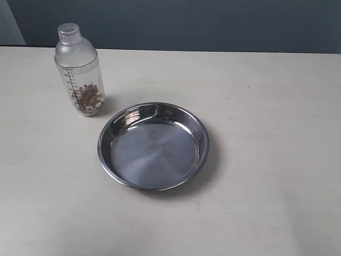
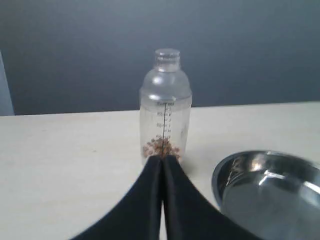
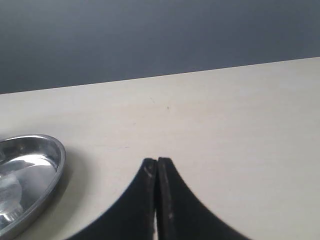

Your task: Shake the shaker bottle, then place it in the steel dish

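Note:
The clear shaker bottle (image 1: 79, 70) stands upright on the table at the back left, with brown bits at its bottom. To its right and nearer the front lies the round steel dish (image 1: 113, 128), nothing in it. Neither gripper shows in the exterior view. In the left wrist view the bottle (image 2: 165, 107) stands straight ahead of my left gripper (image 2: 163, 158), which is shut with nothing held; the dish (image 2: 227, 170) lies beside it. My right gripper (image 3: 157, 160) is shut and holds nothing, over bare table, with the dish's rim (image 3: 59, 155) off to one side.
The pale tabletop (image 1: 266, 106) stretches around the dish and bottle. A dark blue-grey wall (image 1: 213, 24) runs behind the table's far edge.

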`<state>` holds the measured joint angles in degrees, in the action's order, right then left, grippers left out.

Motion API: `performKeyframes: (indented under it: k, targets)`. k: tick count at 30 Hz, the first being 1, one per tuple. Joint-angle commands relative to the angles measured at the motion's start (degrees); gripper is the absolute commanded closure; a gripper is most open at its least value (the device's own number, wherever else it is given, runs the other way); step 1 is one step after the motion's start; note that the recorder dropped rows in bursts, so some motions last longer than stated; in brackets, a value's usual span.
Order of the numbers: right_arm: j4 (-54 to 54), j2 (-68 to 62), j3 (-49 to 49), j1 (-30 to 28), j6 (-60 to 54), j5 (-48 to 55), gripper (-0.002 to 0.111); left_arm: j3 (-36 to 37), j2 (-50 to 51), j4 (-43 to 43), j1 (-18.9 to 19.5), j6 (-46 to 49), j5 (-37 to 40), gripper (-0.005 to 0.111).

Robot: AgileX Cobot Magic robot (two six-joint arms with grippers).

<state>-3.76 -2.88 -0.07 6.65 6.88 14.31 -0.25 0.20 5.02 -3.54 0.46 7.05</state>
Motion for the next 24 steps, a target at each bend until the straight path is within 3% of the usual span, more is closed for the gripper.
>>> performKeyframes:
  k: [1,3,9,14,16,18,19,21,24]
  targets:
    - [0.0,-0.2,0.1,0.2,-0.2,-0.8,0.109,0.2,-0.2,16.7,0.0,-0.5,-4.3,0.106]
    - [0.0,-0.2,0.1,0.2,-0.2,-0.8,0.109,0.2,-0.2,22.1,0.0,-0.5,-4.1,0.106]
    - [0.0,-0.2,0.1,0.2,-0.2,-0.8,0.109,0.2,-0.2,24.5,0.0,-0.5,-4.4,0.106]
    - [0.0,-0.2,0.1,0.2,-0.2,-0.8,0.109,0.2,-0.2,24.5,0.0,-1.5,-16.4,0.106]
    - [0.0,-0.2,0.1,0.2,-0.2,-0.8,0.109,-4.2,1.9,20.4,0.0,-1.7,-18.7,0.106]
    - [0.0,-0.2,0.1,0.2,-0.2,-0.8,0.109,-11.2,9.7,8.3,0.0,-1.7,-20.8,0.106]
    - [0.0,-0.2,0.1,0.2,-0.2,-0.8,0.109,-15.0,16.6,1.3,0.0,-1.7,-25.5,0.106]
    - [0.0,-0.2,0.1,0.2,-0.2,-0.8,0.109,-19.9,29.4,-4.7,0.0,-1.7,-35.1,0.106]
    - [0.0,-0.2,0.1,0.2,-0.2,-0.8,0.109,-26.3,49.3,-5.8,0.0,-1.7,-44.4,0.106]
